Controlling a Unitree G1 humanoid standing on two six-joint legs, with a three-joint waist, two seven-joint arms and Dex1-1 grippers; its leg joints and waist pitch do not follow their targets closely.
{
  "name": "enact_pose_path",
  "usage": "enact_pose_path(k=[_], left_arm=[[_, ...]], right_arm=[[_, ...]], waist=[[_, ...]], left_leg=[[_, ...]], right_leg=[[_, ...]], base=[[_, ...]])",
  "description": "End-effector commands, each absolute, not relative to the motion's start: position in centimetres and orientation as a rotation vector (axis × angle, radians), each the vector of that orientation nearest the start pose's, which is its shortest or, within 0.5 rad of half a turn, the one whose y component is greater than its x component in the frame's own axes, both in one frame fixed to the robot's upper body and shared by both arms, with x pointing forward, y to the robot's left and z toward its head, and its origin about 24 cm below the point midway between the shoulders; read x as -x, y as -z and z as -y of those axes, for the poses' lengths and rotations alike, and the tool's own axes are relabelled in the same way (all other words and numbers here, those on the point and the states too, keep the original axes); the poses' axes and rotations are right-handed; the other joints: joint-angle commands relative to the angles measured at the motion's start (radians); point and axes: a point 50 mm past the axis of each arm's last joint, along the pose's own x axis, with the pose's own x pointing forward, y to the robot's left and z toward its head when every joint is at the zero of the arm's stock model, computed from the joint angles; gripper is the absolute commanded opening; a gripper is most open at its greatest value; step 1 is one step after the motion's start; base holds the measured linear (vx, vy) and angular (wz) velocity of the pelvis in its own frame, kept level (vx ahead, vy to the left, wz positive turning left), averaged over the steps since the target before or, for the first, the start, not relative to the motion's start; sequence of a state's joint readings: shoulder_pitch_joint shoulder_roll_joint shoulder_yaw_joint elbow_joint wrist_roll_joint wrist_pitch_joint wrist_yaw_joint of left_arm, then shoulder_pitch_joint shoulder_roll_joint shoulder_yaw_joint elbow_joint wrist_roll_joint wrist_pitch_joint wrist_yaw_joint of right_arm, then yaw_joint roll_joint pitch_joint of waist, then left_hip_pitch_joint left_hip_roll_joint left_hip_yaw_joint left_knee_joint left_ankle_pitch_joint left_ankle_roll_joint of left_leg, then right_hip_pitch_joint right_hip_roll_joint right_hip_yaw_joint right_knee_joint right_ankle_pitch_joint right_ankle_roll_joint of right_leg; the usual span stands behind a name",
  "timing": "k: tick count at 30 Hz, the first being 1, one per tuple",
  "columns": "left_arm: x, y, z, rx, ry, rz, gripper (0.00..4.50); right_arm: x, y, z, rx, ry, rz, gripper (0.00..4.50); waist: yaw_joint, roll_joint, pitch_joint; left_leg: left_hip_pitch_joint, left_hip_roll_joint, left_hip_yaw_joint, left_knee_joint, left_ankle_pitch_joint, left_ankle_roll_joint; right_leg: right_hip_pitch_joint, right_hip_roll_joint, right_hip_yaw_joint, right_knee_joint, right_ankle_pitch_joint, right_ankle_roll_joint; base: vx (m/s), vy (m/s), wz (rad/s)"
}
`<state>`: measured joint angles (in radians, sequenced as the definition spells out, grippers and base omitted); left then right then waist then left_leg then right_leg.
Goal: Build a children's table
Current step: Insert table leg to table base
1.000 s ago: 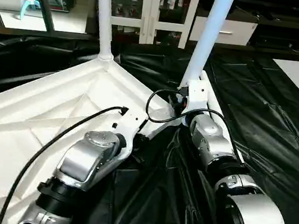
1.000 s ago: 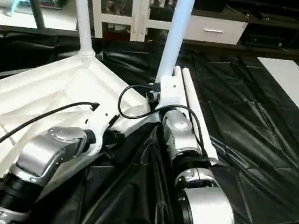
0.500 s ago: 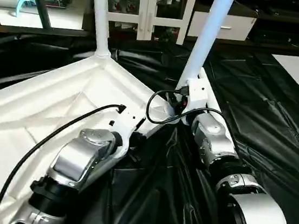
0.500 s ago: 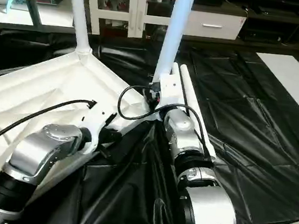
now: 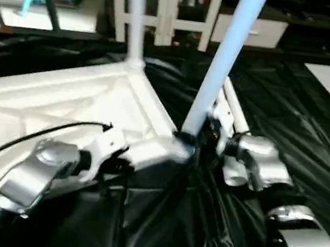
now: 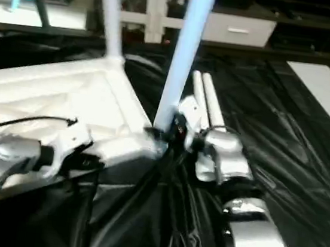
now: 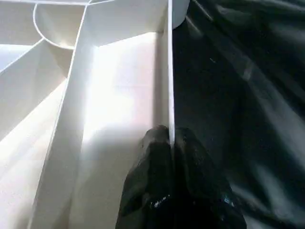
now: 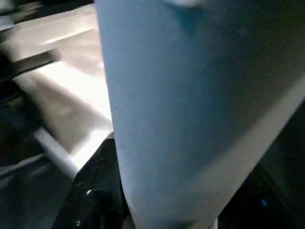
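Left fingers [image 7: 169, 143] pressed together on the thin side wall of the upturned tabletop [image 5: 65, 99]. Right fingers [image 8: 102, 191] clamp a tilted leg [image 5: 223, 64] at its corner socket (near corner). Second leg [image 5: 136, 17] upright beyond; two spare legs [image 6: 206, 104] on black sheet [image 5: 310, 117] beside the right fingers.

1. A home living room is showing: a white glass-door cabinet [image 5: 161, 8] is standing at the back.
2. Black plastic sheeting [image 5: 287, 108] is covering the floor before that cabinet.
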<state>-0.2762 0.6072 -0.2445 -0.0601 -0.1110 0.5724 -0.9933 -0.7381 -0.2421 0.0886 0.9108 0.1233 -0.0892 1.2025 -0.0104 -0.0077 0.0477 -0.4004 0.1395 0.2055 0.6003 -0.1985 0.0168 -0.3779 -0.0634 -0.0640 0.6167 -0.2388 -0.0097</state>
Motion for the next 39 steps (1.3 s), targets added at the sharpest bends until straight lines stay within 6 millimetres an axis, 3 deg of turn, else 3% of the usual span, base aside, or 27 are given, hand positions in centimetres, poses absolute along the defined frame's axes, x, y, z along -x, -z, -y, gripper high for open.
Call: enact_pose_path(k=[1,5,7,10,12,18,19,21,22,24,26,27,29,32,34,39], left_arm=[[-26.3,-7.8,-16.7,-0.36,1.146,-0.511,0.0],[-25.7,-7.9,-17.1,-0.354,1.236,-0.507,0.0],[-25.8,-7.9,-17.1,-0.359,1.243,-0.498,0.0],[-25.9,-7.9,-17.0,-0.358,1.237,-0.485,0.0],[-26.0,-7.9,-16.9,-0.356,1.23,-0.475,0.0],[-26.3,-7.8,-16.8,-0.362,1.205,-0.463,0.0],[-26.4,-7.7,-16.8,-0.366,1.198,-0.463,0.0],[-26.8,-7.7,-16.8,-0.375,1.165,-0.457,0.0],[-26.8,-7.7,-16.9,-0.376,1.163,-0.457,0.0],[-27.2,-7.8,-16.7,-0.374,1.127,-0.447,0.0],[-27.8,-7.8,-15.6,-0.339,1.07,-0.445,0.0],[-27.8,-7.8,-15.5,-0.335,1.066,-0.448,0.0],[-28.0,-7.7,-15.0,-0.318,1.033,-0.464,0.0],[-28.5,-7.5,-13.8,-0.292,0.957,-0.484,0.0],[-29.3,-7.4,-11.8,-0.247,0.838,-0.512,0.0],[-30.4,-7.8,-9.5,-0.168,0.717,-0.513,0.0]], right_arm=[[-32.0,-2.6,13.4,0.093,-1.327,-0.451,1.88],[-31.7,-3.1,16.1,0.131,-1.4,-0.524,1.88],[-31.6,-3.1,16.7,0.135,-1.407,-0.539,1.88],[-31.3,-2.8,17.1,0.134,-1.4,-0.558,1.88],[-31.1,-2.3,17.2,0.128,-1.384,-0.571,1.88],[-30.6,-1.0,16.9,0.083,-1.299,-0.556,1.88],[-30.6,-0.9,16.8,0.081,-1.286,-0.548,1.88],[-30.5,-0.6,16.5,0.066,-1.25,-0.527,1.88],[-30.5,-0.6,16.5,0.065,-1.248,-0.525,1.88],[-30.7,-0.3,16.2,0.052,-1.195,-0.508,1.88],[-31.0,0.6,15.4,0.079,-1.053,-0.511,1.88],[-31.0,0.7,15.3,0.082,-1.044,-0.512,1.88],[-31.2,1.0,14.9,0.102,-0.987,-0.519,1.88],[-31.8,1.4,14.0,0.121,-0.876,-0.531,1.88],[-32.5,2.0,12.3,0.152,-0.714,-0.576,1.88],[-33.0,2.2,10.2,0.163,-0.547,-0.588,1.88]], waist=[[0.0,0.015,-0.043],[0.014,0.013,-0.046],[0.02,0.013,-0.048],[0.025,0.001,-0.05],[0.028,0.002,-0.049],[0.033,0.0,-0.038],[0.03,-0.001,-0.036],[0.029,-0.001,-0.038],[0.027,0.008,-0.036],[0.026,0.006,-0.033],[0.021,0.002,-0.028],[0.02,0.002,-0.029],[0.016,0.001,-0.031],[0.009,-0.003,-0.032],[0.002,-0.002,-0.031],[-0.002,-0.005,-0.034]], left_leg=[[0.043,0.118,-0.045,-0.085,-0.157,0.049],[0.044,0.119,-0.043,-0.081,-0.145,0.049],[0.048,0.119,-0.039,-0.078,-0.134,0.044],[0.041,0.117,-0.036,-0.072,-0.115,0.051],[0.04,0.117,-0.036,-0.071,-0.116,0.052],[0.049,0.119,-0.038,-0.081,-0.23,-0.001],[0.053,0.119,-0.042,-0.085,-0.289,-0.031],[0.056,0.12,-0.045,-0.087,-0.304,-0.047],[0.057,0.119,-0.045,-0.089,-0.321,-0.058],[0.058,0.117,-0.046,-0.09,-0.349,-0.066],[0.065,0.116,-0.054,-0.091,-0.426,-0.094],[0.066,0.117,-0.055,-0.092,-0.429,-0.1],[0.064,0.115,-0.056,-0.092,-0.425,-0.096],[0.059,0.114,-0.052,-0.091,-0.372,-0.089],[0.057,0.115,-0.053,-0.092,-0.35,-0.087],[0.058,0.111,-0.054,-0.088,-0.372,-0.086]], right_leg=[[0.023,-0.1,0.065,-0.057,0.035,-0.319],[0.025,-0.098,0.061,-0.053,0.036,-0.321],[0.022,-0.098,0.061,-0.05,0.055,-0.323],[0.027,-0.105,0.064,-0.048,0.056,-0.322],[0.026,-0.106,0.065,-0.05,0.04,-0.318],[0.019,-0.105,0.07,-0.068,-0.135,-0.287],[0.017,-0.107,0.072,-0.075,-0.214,-0.272],[0.015,-0.106,0.074,-0.076,-0.229,-0.262],[0.012,-0.103,0.074,-0.078,-0.227,-0.257],[0.01,-0.104,0.075,-0.081,-0.249,-0.253],[0.004,-0.11,0.079,-0.092,-0.375,-0.225],[0.002,-0.11,0.079,-0.092,-0.383,-0.221],[0.002,-0.108,0.08,-0.095,-0.377,-0.215],[0.006,-0.107,0.082,-0.089,-0.318,-0.234],[0.007,-0.105,0.08,-0.088,-0.302,-0.245],[0.002,-0.104,0.079,-0.096,-0.329,-0.218]], base=[[0.0,0.0,0.0],[0.0,0.0,0.0],[0.0,0.0,0.0],[0.0,0.0,0.0],[0.0,0.0,0.0],[0.0,0.0,0.0],[0.0,0.0,0.0],[0.0,0.0,0.0],[0.0,0.0,0.0],[0.0,0.0,0.0],[0.0,0.0,0.0],[0.0,0.0,0.0],[0.0,0.0,0.0],[0.0,0.0,0.0],[0.0,0.0,0.0],[0.0,0.0,0.0]])
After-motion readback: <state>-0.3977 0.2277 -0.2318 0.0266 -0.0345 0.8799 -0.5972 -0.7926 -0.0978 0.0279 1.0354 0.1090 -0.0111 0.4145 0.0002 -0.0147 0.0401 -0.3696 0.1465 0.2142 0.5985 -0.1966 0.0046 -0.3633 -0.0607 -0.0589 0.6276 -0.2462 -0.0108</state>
